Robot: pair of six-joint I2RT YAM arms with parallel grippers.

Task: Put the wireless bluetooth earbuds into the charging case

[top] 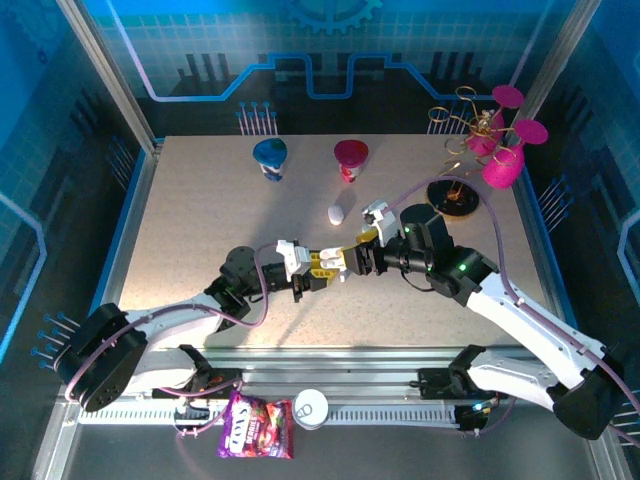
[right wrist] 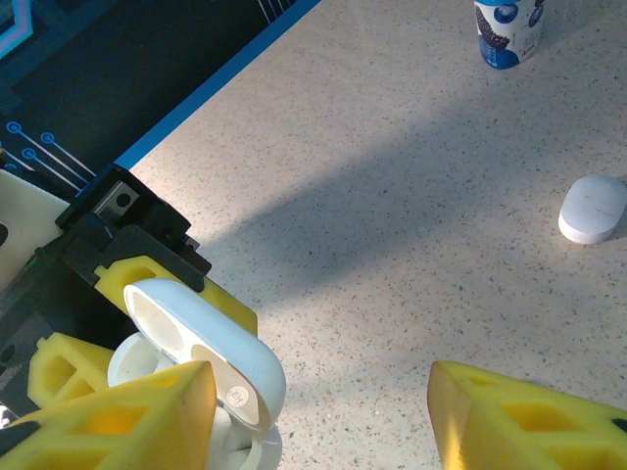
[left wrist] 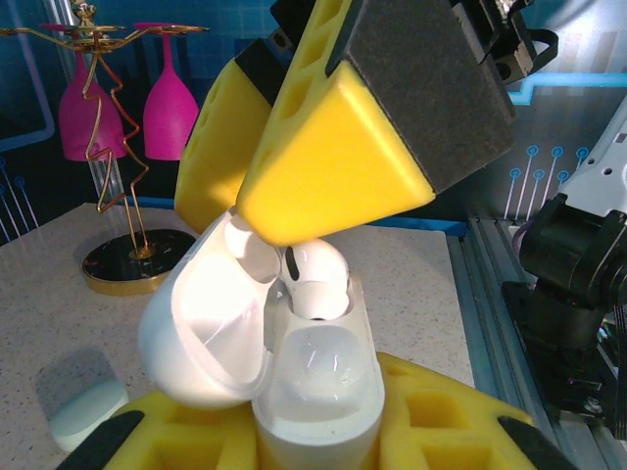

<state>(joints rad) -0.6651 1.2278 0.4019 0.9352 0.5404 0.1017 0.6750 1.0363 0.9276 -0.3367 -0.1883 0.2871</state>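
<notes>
well, my left gripper [left wrist: 313, 436] is pinching the charging case [left wrist: 318, 387] upright, its lid [left wrist: 196, 333] swung open. my right gripper [right wrist: 328, 421] is spread, one finger [left wrist: 333, 166] right on top of an earbud [left wrist: 315, 272] standing in the case's slot, its head above the rim. a second closed case [right wrist: 593, 208] lies well apart on the table [right wrist: 392, 147]

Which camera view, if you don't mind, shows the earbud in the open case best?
The left wrist view: the earbud sits close up in the open case. In the right wrist view the lid hides it; from above it's too small.
</notes>
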